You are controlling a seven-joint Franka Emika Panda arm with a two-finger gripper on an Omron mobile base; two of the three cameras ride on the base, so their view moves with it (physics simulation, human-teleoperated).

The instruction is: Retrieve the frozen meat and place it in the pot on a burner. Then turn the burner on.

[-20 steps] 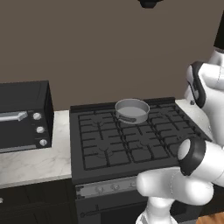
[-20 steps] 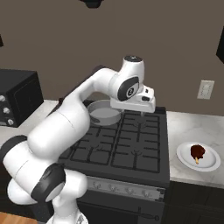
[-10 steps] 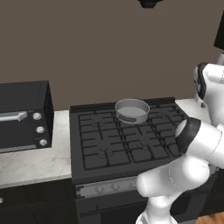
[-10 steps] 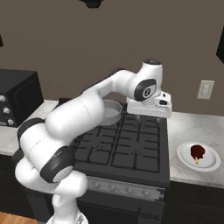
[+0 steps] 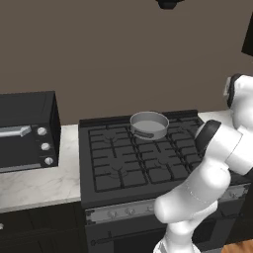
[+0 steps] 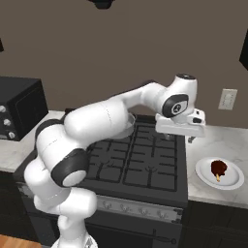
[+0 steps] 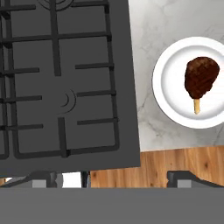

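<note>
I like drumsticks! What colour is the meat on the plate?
Reddish-brown frozen meat with a pale bone tip, clearest in the hand view.

Left base view: set behind the arm on its left, looking forward and down across the stove toward the brown back wall; takes in the toaster oven on the left counter and the pot at the stove's rear.

Right base view: set behind on the right, same forward-down slant, from a like distance; takes in the stove again, plus the right counter with the white dish and the wall outlet.

Shared between both: stove top, grates, back wall.

Hand view: looks straight down from above, far closer; frames the stove's right front corner, marble counter, the white dish with the frozen meat, wood floor along the bottom.
</note>
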